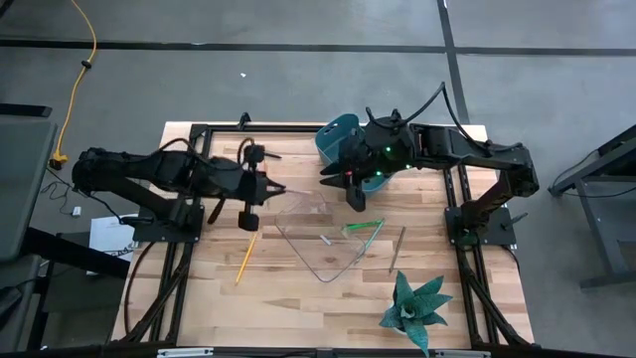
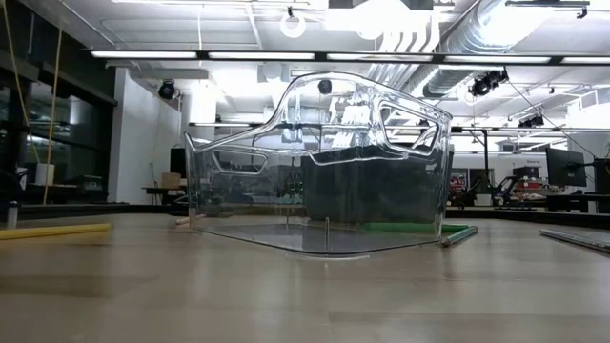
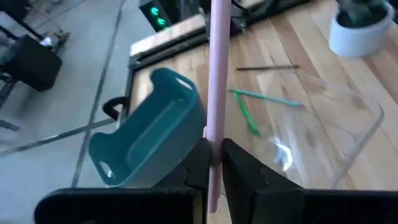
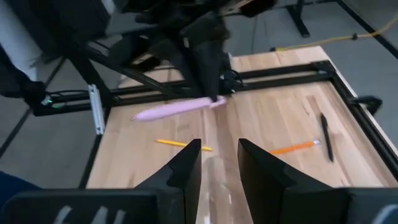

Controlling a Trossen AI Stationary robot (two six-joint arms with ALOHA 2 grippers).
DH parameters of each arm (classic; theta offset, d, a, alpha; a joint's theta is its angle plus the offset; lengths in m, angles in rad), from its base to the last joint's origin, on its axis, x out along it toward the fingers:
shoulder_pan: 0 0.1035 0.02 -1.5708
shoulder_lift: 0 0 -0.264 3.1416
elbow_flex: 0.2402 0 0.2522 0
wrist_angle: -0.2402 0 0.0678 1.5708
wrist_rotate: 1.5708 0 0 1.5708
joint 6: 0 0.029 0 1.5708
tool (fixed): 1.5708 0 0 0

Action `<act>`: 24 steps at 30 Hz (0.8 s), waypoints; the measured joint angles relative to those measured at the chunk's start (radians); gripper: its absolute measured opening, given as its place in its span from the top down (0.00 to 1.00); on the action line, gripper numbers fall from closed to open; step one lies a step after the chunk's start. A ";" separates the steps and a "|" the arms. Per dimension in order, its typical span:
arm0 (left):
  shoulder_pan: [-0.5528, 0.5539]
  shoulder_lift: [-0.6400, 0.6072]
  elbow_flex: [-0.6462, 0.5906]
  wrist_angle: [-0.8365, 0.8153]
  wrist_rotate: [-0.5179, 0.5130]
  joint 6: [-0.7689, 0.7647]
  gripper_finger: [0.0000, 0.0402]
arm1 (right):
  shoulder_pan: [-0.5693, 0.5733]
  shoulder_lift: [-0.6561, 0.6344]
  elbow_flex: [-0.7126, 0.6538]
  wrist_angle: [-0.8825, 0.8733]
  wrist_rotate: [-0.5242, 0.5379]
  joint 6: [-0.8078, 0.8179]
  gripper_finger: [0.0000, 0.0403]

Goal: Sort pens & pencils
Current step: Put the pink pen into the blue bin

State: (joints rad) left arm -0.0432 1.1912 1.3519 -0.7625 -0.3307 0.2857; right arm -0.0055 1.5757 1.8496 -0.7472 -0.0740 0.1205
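Left tool (image 3: 211, 163) pinches a pink pen (image 3: 218, 74) beside the clear bin (image 1: 316, 239), while right tool (image 4: 219, 163) hangs spread

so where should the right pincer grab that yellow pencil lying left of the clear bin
Grip the yellow pencil near mid-length and come straight down from above. It lies flat on the bare wooden table, slanted, with open space on both sides, so set the fingers across its long axis. The right pincer is open by the teal bin; the left pincer already holds a pink stick.
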 joint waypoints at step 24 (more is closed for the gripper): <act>0.118 0.000 0.043 0.178 0.195 -0.057 0.95 | 0.026 0.000 0.000 0.088 0.122 -0.100 0.76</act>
State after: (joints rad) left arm 0.0744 1.1912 1.3949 -0.5849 -0.1360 0.2283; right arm 0.0208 1.5757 1.8496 -0.6592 0.0481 0.0202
